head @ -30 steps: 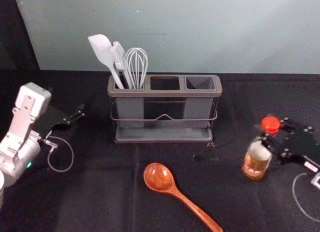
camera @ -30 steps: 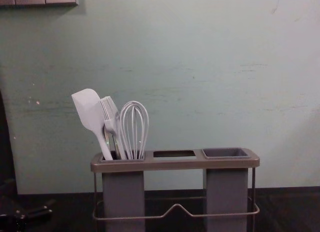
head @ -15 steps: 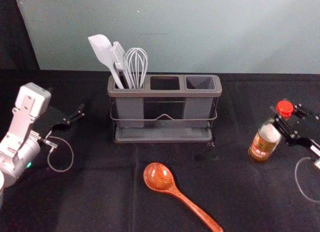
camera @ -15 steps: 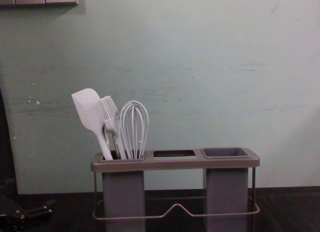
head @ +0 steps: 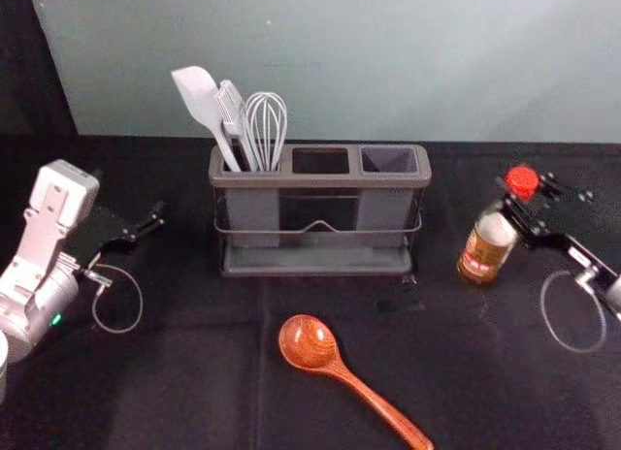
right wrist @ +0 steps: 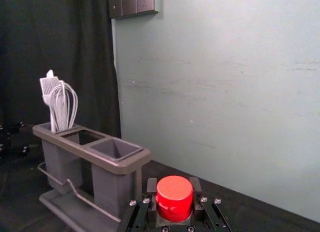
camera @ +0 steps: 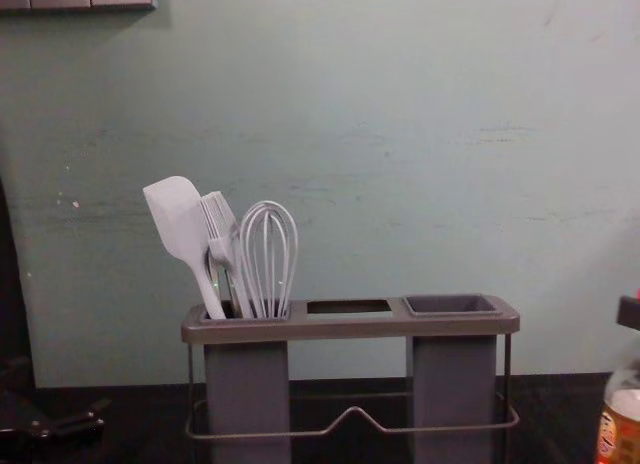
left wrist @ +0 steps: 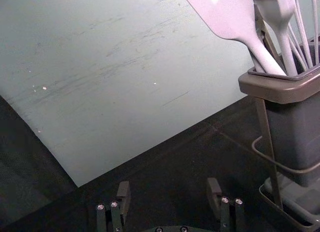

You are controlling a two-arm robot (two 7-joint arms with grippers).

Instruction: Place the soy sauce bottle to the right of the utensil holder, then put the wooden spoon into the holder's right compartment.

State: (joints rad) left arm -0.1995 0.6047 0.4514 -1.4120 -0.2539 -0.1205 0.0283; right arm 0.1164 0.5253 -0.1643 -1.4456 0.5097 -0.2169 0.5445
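Over black cloth (head: pixel 175 382) before a pale wall (head: pixel 388 62), right gripper's (head: pixel 524 190) jaws clasp the bottle (head: pixel 486 246); left gripper's (head: pixel 136 209) gape wide, empty.

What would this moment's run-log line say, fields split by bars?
right gripper: closed on bottle | bottle: right of holder | left gripper: open, idle | spoon: on table

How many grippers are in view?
2: the left gripper, open, left of the utensil holder; the right gripper, closed on the soy sauce bottle, right of the holder.
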